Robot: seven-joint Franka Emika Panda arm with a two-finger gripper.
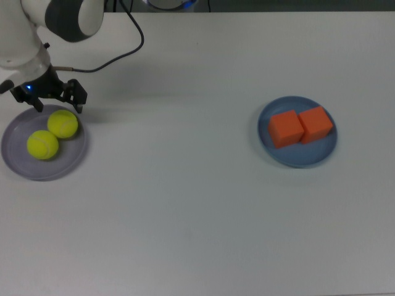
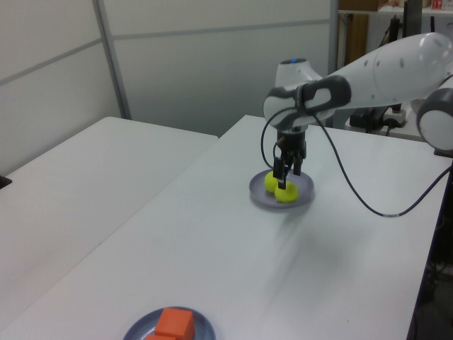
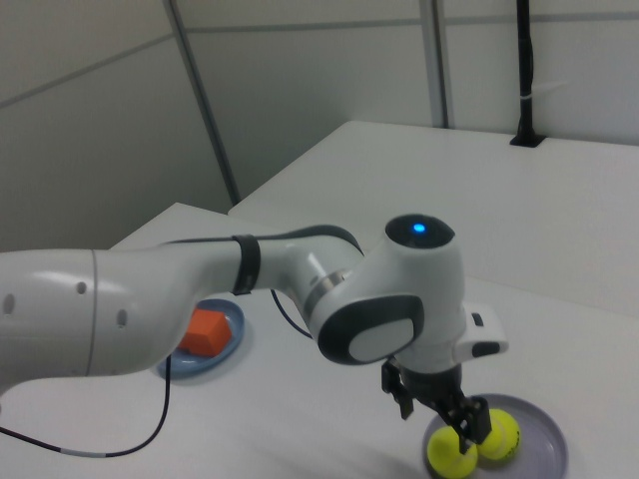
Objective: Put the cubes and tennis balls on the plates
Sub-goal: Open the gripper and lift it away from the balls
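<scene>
Two tennis balls [image 1: 63, 123] [image 1: 42, 145] lie side by side on the lavender plate [image 1: 21, 165] at the top view's left. My gripper [image 1: 58, 106] hangs open just above the ball nearer the plate's rim, its fingers apart and off the ball. In the left view the gripper [image 2: 287, 172] stands over both balls [image 2: 287, 193] [image 2: 271, 183] on the lavender plate [image 2: 306, 198]. The right view shows the gripper [image 3: 439, 419] above the balls [image 3: 451, 454] [image 3: 497, 436]. Two orange cubes [image 1: 286, 128] [image 1: 316, 124] sit touching on the blue plate [image 1: 296, 158] at the top view's right.
My arm's black cable [image 1: 126, 58] loops over the white table behind the lavender plate. A wide stretch of bare table [image 1: 179, 185] separates the two plates. A second white table [image 2: 85, 170] stands at the left view's left.
</scene>
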